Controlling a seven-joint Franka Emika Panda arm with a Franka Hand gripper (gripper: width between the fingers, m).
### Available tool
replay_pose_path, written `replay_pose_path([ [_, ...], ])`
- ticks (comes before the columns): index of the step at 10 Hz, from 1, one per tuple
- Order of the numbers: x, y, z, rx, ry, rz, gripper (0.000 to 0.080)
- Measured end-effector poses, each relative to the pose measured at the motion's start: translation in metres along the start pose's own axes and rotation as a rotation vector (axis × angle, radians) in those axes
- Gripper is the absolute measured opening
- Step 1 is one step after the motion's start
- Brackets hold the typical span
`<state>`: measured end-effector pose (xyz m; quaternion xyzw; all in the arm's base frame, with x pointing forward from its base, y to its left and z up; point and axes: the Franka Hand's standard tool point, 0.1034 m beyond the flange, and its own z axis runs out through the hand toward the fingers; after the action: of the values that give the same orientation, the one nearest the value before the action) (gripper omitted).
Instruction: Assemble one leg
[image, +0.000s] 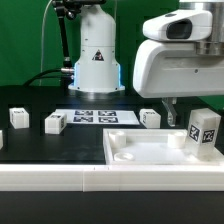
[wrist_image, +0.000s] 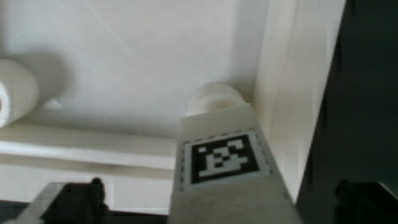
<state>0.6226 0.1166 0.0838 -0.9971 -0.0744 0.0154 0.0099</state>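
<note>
While upright, leg near parted tool

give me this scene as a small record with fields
gripper: open, fingers either side of the leg, no contact visible
leg: standing on the panel, toward the exterior view's right
panel: flat on the table, nearest the exterior camera
other legs: four, loose on the table behind the panel
marker board: on the table, between those legs
</note>
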Motion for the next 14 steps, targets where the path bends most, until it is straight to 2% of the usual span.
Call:
replay_pose_path([
  [3, 0.0000, 0.0010, 0.0000, -0.001, 0.000, -0.025, 0.0637],
  [5, 0.0000, 0.0012, 0.0000, -0.001, 0.000, -0.024, 0.0289],
  [8, -0.0001, 0.0013, 0.0003, 0.000, 0.000, 0.027, 0.0291],
  [9, -0.0005, 0.0013, 0.0007, 0.022, 0.025, 0.218, 0.0291],
  [12, 0.0002, -0.0008, 0.0016, 0.054, 0.059, 0.566, 0.0291],
  [14, 0.0003, -0.0019, 0.0019, 0.059, 0.057, 0.782, 0.0292],
])
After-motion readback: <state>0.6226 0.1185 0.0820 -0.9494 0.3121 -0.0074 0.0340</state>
